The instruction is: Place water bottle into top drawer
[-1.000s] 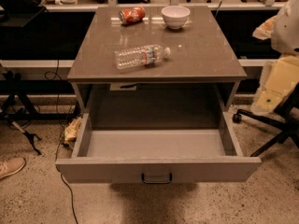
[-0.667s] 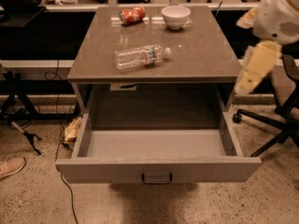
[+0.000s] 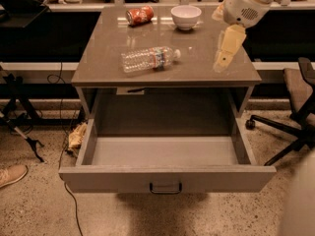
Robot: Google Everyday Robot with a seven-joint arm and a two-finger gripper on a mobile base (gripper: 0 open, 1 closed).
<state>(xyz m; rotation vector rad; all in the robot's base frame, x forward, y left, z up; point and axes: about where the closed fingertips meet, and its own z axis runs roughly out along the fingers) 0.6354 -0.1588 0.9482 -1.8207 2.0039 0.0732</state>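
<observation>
Gripper [image 3: 218,68] hangs over the table [image 3: 197,75] near the lying water bottle [image 3: 147,59], fingers open, empty; top drawer [image 3: 165,178] open.

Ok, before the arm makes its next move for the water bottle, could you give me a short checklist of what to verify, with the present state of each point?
1. Top drawer open: ok, it is pulled out toward the camera.
2. Water bottle reachable: ok, it lies on its side on the table.
3. Bottle grasped: not ok, the gripper hangs over the table's right part, apart from the bottle.
4. Way from gripper to bottle free: ok, the soda can and the bowl sit at the far edge.
</observation>
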